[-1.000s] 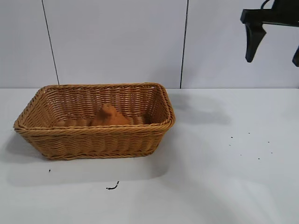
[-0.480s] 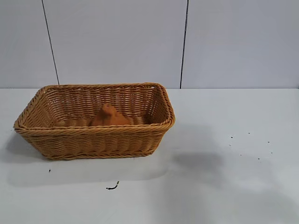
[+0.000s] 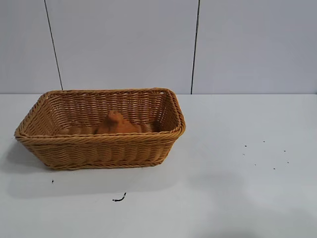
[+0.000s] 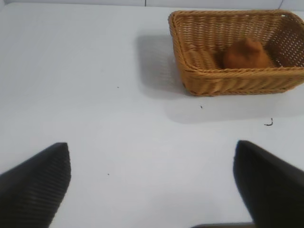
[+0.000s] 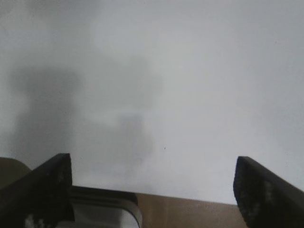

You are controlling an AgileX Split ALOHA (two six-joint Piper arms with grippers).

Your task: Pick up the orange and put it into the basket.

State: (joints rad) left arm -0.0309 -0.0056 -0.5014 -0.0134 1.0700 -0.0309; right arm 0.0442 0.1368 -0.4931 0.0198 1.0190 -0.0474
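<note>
Task done, by the look of things. Orange [image 3: 115, 124] lying inside the basket [image 3: 101, 140], on the woven floor near the middle, knobby bump pointing up, no gripper anywhere near it in the exterior view. Seen too from the left wrist camera: orange [image 4: 246, 54] down in the basket [image 4: 216, 80], both well ahead of the left gripper [image 4: 152, 183] and off to one side of it, with a wide stretch of bare white table [image 4: 95, 95] between. Left gripper spread wide and holding nothing, both dark fingers [image 4: 38, 183] flanking empty tabletop. Right gripper [image 5: 152, 190] likewise parted and empty, fingers [image 5: 40, 190] apart over plain white surface; neither orange nor basket anywhere ahead of it in its own camera. Possibly parked near the table edge, going by the brownish strip close under it, though hard to be sure from that angle. Neither arm visible from outside. Nothing left to do as far as can be judged: fruit placed, released, both arms clear of the basket.
</note>
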